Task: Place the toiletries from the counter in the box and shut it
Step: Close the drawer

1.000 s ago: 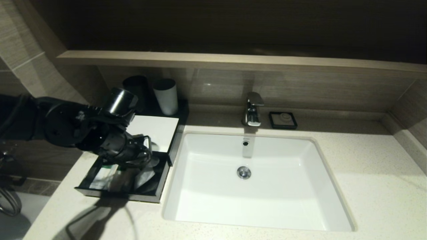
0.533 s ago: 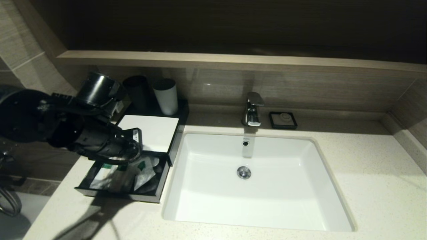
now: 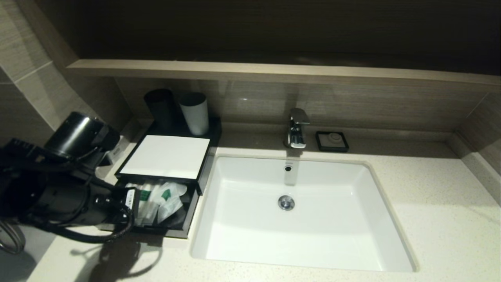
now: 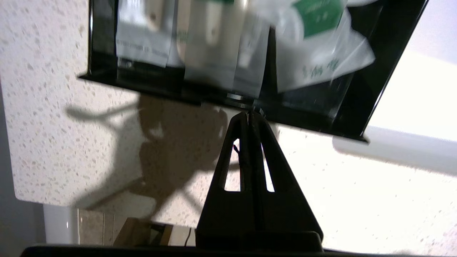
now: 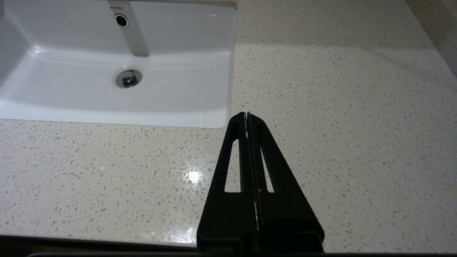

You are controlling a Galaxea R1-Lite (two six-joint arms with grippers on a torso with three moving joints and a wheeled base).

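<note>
The black box (image 3: 197,172) stands on the counter left of the sink, its white top (image 3: 166,156) in place. Its drawer (image 3: 168,232) is pulled out. Several white and green toiletry packets (image 3: 164,197) lie inside the drawer. My left arm (image 3: 58,196) is low at the drawer's front left corner. In the left wrist view, my left gripper (image 4: 249,113) is shut and empty, its tips just before the drawer's front wall (image 4: 171,85), with the packets (image 4: 210,46) beyond. My right gripper (image 5: 246,114) is shut and empty above bare counter.
The white sink (image 3: 235,258) with its tap (image 3: 296,128) fills the middle. A black cup (image 3: 159,105) and a white cup (image 3: 194,113) stand behind the box. A small black soap dish (image 3: 332,141) sits right of the tap. The sink's corner (image 5: 221,121) lies near my right gripper.
My left arm has drawn back out of the drawer, leftward and toward me. The packets it covered now show in the drawer.
</note>
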